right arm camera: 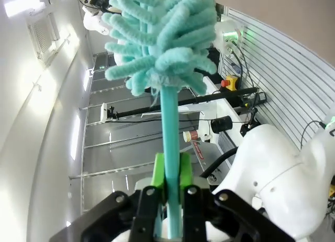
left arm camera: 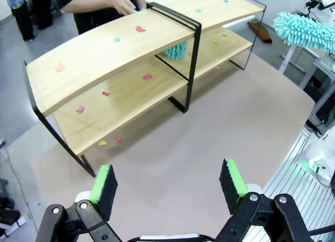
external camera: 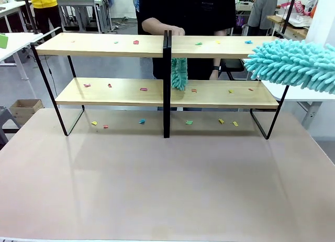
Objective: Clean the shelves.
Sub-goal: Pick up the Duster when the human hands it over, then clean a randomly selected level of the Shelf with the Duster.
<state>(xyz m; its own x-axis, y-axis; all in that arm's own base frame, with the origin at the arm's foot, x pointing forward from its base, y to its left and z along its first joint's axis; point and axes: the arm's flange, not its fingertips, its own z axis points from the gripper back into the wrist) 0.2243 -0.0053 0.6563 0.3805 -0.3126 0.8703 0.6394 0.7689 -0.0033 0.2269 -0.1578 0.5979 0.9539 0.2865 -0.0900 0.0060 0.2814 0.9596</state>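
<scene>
The shelves (external camera: 104, 45) stand across the far half of the table, two tiers of light-wood boards in a black frame. Small coloured scraps (external camera: 136, 42) lie on the boards. My right gripper (right arm camera: 170, 171) is shut on the handle of a teal fluffy duster (right arm camera: 162, 32). Its head (external camera: 293, 64) hovers by the top board's right end. A person's hand (external camera: 165, 28) rests at the central post, and a second teal duster (external camera: 179, 73) hangs behind it over the lower board. My left gripper (left arm camera: 168, 182) is open above the table, well short of the shelves (left arm camera: 104, 53).
More scraps (external camera: 142, 121) lie on the beige tabletop (external camera: 167, 179) under the rack. White side tables stand at left (external camera: 13, 43) and right (external camera: 306, 92). A cardboard box (external camera: 25, 108) sits on the floor at left.
</scene>
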